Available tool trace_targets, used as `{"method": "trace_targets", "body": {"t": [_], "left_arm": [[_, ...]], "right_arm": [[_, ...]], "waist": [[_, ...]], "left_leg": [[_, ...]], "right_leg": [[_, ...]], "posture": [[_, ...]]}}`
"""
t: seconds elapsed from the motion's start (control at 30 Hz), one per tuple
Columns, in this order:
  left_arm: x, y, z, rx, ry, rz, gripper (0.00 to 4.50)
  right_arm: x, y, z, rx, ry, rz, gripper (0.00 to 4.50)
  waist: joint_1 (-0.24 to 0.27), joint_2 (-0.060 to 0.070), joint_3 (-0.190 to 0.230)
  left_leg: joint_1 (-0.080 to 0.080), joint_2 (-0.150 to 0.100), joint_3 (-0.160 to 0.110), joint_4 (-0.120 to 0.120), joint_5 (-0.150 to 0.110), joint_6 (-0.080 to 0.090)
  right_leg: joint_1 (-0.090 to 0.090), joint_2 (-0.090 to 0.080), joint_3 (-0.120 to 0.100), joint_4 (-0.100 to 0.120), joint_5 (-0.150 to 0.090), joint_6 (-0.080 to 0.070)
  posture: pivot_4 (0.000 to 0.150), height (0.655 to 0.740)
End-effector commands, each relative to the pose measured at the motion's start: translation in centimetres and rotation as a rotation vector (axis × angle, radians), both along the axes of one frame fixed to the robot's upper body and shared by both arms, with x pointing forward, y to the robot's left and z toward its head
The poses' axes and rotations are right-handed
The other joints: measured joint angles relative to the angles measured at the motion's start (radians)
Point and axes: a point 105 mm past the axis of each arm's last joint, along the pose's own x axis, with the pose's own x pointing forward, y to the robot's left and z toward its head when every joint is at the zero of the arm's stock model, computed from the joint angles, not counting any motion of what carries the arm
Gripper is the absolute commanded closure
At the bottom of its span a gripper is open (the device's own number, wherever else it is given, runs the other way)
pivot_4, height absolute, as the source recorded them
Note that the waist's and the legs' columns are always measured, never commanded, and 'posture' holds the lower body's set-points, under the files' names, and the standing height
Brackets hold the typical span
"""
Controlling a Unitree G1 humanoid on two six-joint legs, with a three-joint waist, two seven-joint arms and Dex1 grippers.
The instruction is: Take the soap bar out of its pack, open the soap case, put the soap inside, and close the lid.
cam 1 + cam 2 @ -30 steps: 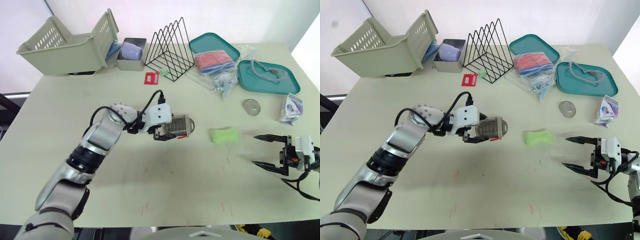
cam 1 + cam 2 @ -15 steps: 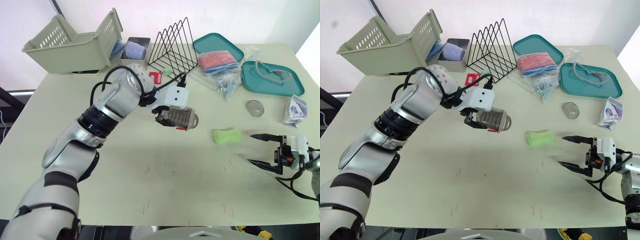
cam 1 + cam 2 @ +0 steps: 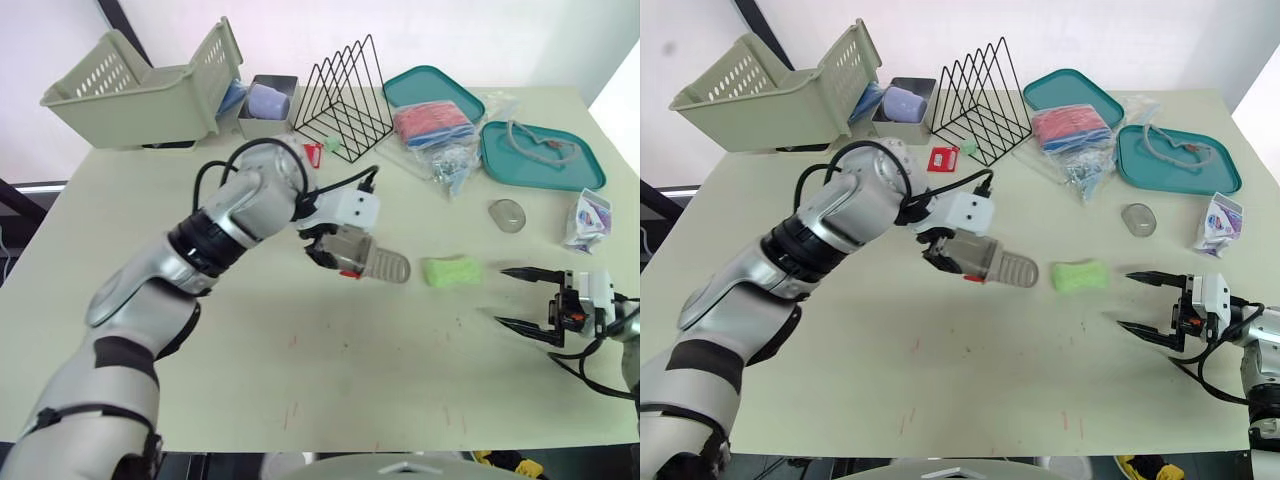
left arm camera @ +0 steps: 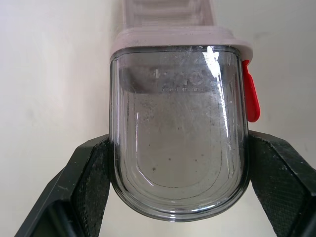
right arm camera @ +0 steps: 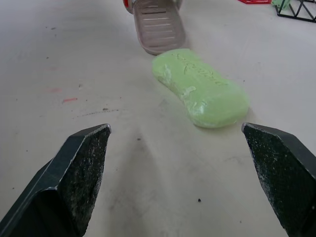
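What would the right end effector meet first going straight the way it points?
Probably the green soap bar lying on the table ahead of the right end effector; its height is unclear.

Left arm stretched forward, elbow bent, wrist turned to the right, left end effector [image 4: 177, 168] clamped on the soap case [image 4: 177, 113], right end effector [image 3: 502, 295] held low at the right, fingers [image 5: 74, 173] spread wide, pointing left

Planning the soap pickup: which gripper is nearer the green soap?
Right. The right gripper, open, is just right of the soap, pointing at it. The left gripper, shut on the case, is farther to its left; only the case's end nears the soap.
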Motion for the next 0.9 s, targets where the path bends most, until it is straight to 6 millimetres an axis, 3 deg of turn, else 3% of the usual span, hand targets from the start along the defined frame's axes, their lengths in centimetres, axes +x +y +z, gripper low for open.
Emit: {"method": "trace_targets", "body": {"t": [0.03,0.27,0.43,0.47,0.7,0.9], "left_arm": [[-0.1,2.4,0.1,0.012,-0.027,0.029,0.78],[-0.4,2.8,-0.4,-0.183,0.000,0.081,0.78],[-0.7,3.5,-1.3,-0.221,0.033,0.091,0.78],[-0.7,3.6,-1.3,-0.241,0.039,0.103,0.39],[-0.1,4.0,-0.8,-0.297,0.021,0.125,0.39],[-0.4,4.0,-1.8,-0.305,0.044,0.127,0.39]], "right_arm": [[0.1,-0.3,0.6,-0.021,-0.032,0.003,0.04],[0.7,-0.6,0.7,-0.030,-0.030,-0.010,0.04],[0.9,-0.7,0.8,-0.038,-0.029,-0.010,0.04],[1.0,-0.7,0.8,-0.040,-0.029,-0.010,0.01],[0.9,-1.0,0.9,-0.054,-0.023,-0.011,0.01],[0.9,-1.2,1.0,-0.062,-0.024,-0.014,0.01]], "waist": [[-0.003,0.000,0.000],[0.001,0.000,0.000],[0.000,0.000,0.000],[0.000,0.000,0.000],[0.000,0.000,0.000],[-0.002,0.000,0.000]], "left_leg": [[0.000,0.000,0.000,0.000,0.000,0.000],[-0.001,0.000,0.000,0.001,0.000,0.000],[-0.001,0.000,0.000,0.001,0.000,0.000],[0.000,0.000,0.000,0.001,0.000,0.000],[-0.001,0.000,0.000,0.001,0.000,0.000],[0.000,0.000,0.000,0.001,0.000,0.000]], "right_leg": [[0.000,0.000,0.000,0.000,0.000,0.000],[0.000,-0.001,-0.001,0.000,0.000,0.000],[0.000,-0.001,-0.001,0.000,0.000,0.000],[0.000,-0.001,-0.001,0.000,0.000,0.000],[0.000,-0.001,-0.001,0.000,0.000,0.000],[0.000,-0.001,-0.001,0.000,0.000,0.000]], "posture": [[0.150,0.7400],[0.150,0.7400],[0.150,0.7400],[0.150,0.7400],[0.150,0.7400],[0.150,0.7400]]}}
